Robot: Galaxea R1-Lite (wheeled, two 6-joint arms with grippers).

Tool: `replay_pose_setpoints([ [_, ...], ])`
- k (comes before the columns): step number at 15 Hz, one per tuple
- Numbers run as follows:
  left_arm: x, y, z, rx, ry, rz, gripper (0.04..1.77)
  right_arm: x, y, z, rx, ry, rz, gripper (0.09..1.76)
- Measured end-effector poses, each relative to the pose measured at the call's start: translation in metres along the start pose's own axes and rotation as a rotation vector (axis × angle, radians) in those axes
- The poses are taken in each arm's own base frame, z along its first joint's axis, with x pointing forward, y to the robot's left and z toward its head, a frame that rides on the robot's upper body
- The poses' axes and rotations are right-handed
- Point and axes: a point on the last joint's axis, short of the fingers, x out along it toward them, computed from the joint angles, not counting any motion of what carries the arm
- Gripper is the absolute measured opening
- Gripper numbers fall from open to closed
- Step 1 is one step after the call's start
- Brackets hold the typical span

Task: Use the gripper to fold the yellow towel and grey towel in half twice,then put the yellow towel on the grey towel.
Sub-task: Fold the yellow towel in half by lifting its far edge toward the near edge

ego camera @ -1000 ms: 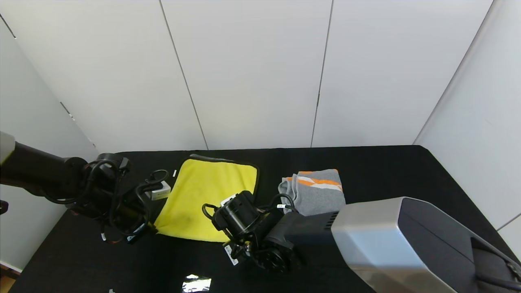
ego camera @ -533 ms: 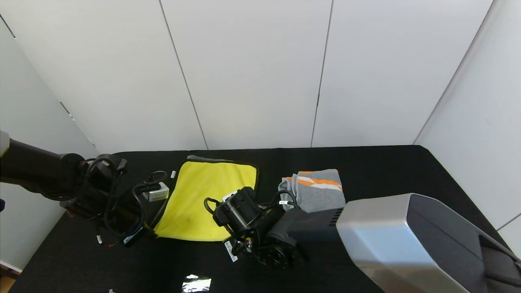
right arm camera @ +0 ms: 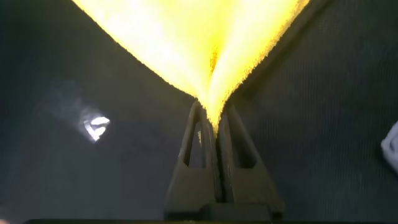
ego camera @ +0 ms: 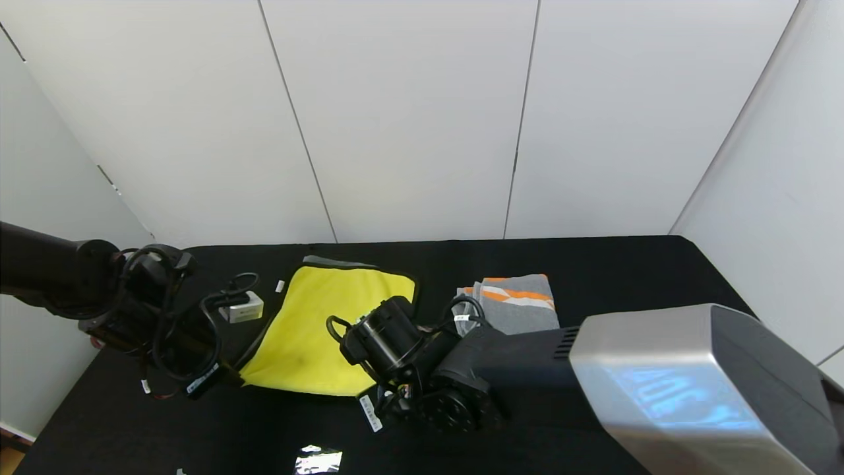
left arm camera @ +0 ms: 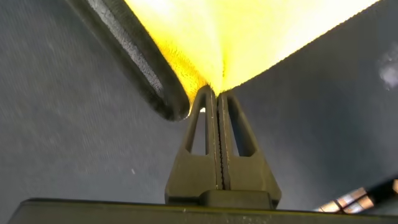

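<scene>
Both the left gripper (left arm camera: 216, 99) and right gripper (right arm camera: 211, 121) are clamped on the yellow towel's (ego camera: 323, 330) near corners, presumably to fold it toward the desk's (ego camera: 593, 264) far edge.

plain white panelled walls (ego camera: 409, 119) with thin vertical seams, flat black cloth-covered table (ego camera: 613, 264), even indoor light

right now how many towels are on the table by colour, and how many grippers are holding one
yellow towel: 1
grey towel: 1
grippers shut on the yellow towel: 2, the left gripper and the right gripper
total: 2 towels, 2 grippers
</scene>
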Motion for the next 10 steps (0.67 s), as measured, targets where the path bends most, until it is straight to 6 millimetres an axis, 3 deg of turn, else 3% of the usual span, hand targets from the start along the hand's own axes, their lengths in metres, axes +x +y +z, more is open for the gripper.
replay_pose_setpoints([
  [10, -0.046, -0.030, -0.016, -0.036, 0.086, -0.064, 0.10, -0.042, 0.024, -0.014, 0.028, 0.101, 0.033, 0.14],
])
